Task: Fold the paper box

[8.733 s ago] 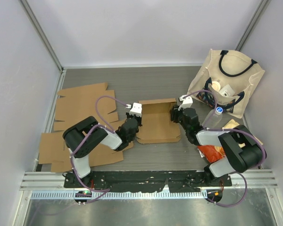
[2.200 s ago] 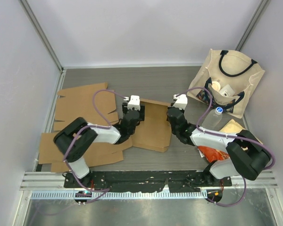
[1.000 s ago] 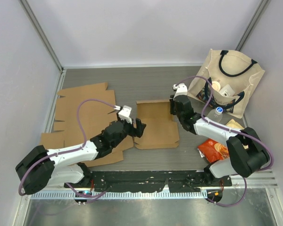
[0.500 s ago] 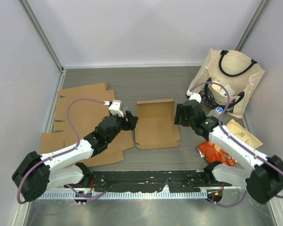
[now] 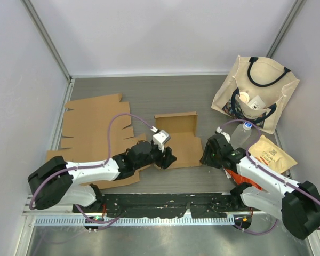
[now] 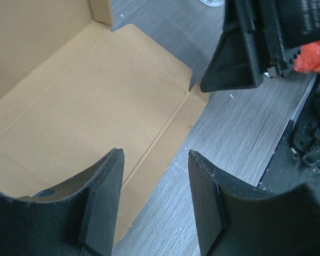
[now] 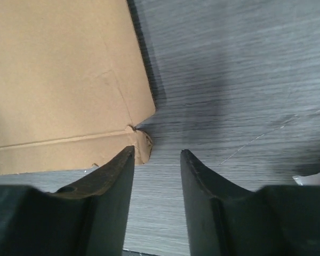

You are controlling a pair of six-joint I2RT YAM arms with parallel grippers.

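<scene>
- The paper box (image 5: 178, 141) sits open side up mid-table (image 5: 165, 93), right between the two claws. One wall stands along its far edge and the floor lies flat.
- From above it's pretty much square. It's maybe a touch longer going away from the arms, but I can't call it for sure.
- The left gripper (image 5: 168, 158) hangs over the box's near-left corner and hides it in the top view. Its fingers are spread with nothing between them.
- The right gripper (image 5: 205, 156) is just off the near-right corner, fingers apart too and empty. That corner sits right beside one fingertip.
- The right wrist view crops off most of the box.
</scene>
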